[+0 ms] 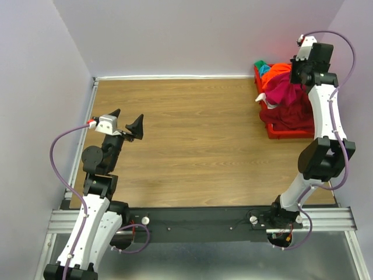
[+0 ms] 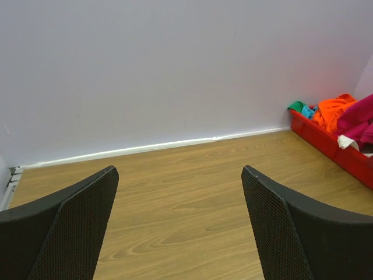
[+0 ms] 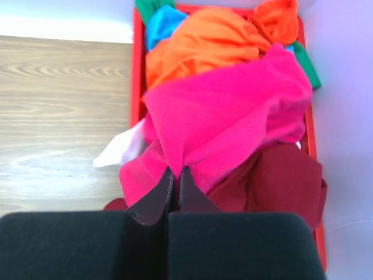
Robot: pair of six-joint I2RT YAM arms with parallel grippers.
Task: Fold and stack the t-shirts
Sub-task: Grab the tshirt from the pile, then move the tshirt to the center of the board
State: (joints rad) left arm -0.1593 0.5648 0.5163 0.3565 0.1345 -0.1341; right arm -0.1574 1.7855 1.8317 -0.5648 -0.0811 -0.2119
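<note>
- Left of the frame: the left gripper [image 1: 127, 115] hovers over the wooden table [image 1: 198, 134], jaws spread wide, holding nothing.
- Upper right: the right gripper [image 3: 178, 170] pinches a fold of the magenta t-shirt [image 3: 233, 111] in the red bin [image 3: 136, 70]. Best to lift slowly, so the orange t-shirt [image 3: 204, 41] stays put.

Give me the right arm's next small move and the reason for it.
Probably lift the right gripper straight up, then draw it left toward the bare table. Its jaws are closed on a pinch of the pink shirt, which lies on top of the pile in the red bin, so it should come free. The left gripper hangs open over the table.
</note>
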